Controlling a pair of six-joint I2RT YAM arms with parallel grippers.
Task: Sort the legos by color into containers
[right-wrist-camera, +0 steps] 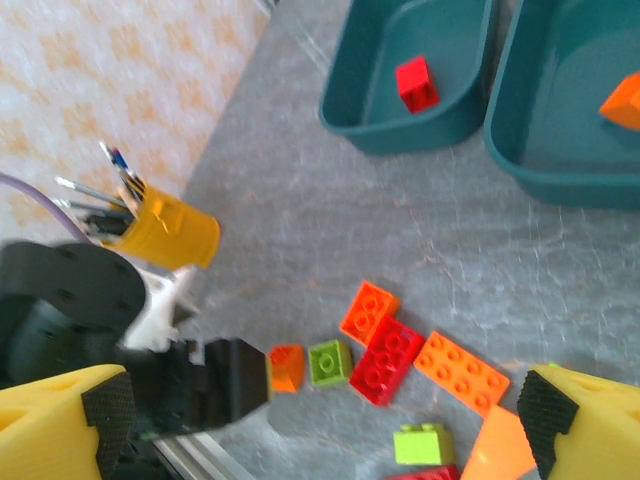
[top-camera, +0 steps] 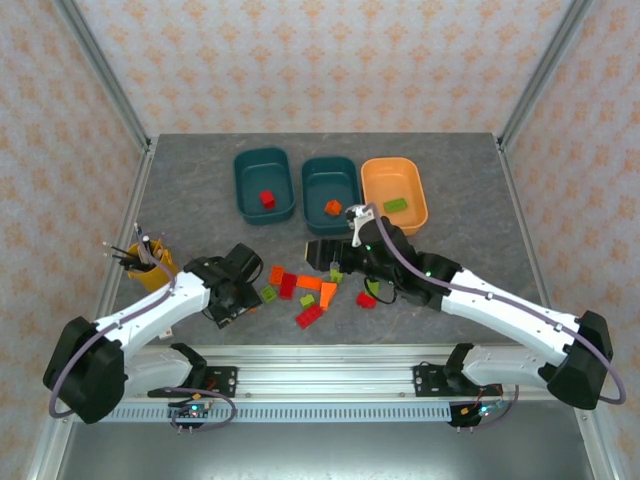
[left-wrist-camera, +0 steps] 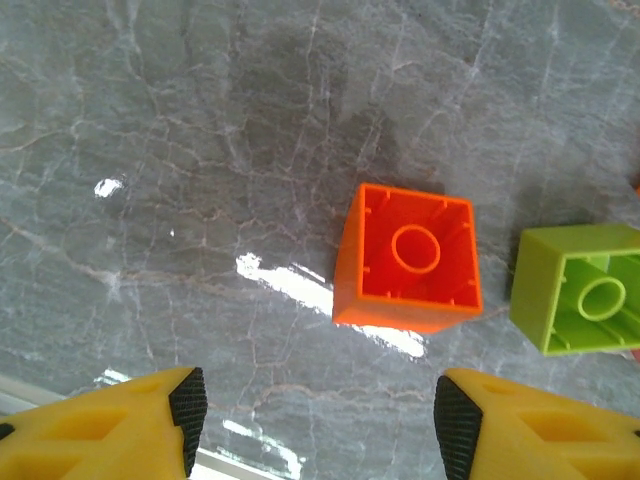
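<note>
Legos (top-camera: 288, 285) lie loose on the grey table (top-camera: 450, 200) near its front edge, between your two claws. Each tub already has one: a red brick (top-camera: 267, 198) in the left teal tub (top-camera: 245, 175), an orange brick (top-camera: 333, 207) in the middle teal tub (top-camera: 312, 180), and a green brick (top-camera: 396, 205) in the orange tub (top-camera: 375, 185).

Your left claw (left-wrist-camera: 320, 425) is spread, with nothing between its pads (left-wrist-camera: 188, 410). An upturned orange square brick (left-wrist-camera: 408, 258) lies flat on the table just ahead of that gap, clear of both pads. A green square brick (left-wrist-camera: 580, 288), also upturned, sits just beside it, out beyond the line of one pad.

Your right claw (right-wrist-camera: 325, 420) stands spread wide and grips nothing. Its wrist camera shows you the pile below and between its fingers (right-wrist-camera: 545, 410). There a red eight-stud brick (right-wrist-camera: 388, 360) has an orange piece just beside it on either side. The yellow pen cup (right-wrist-camera: 170, 232) stands well apart from the pile, by the wall.
</note>
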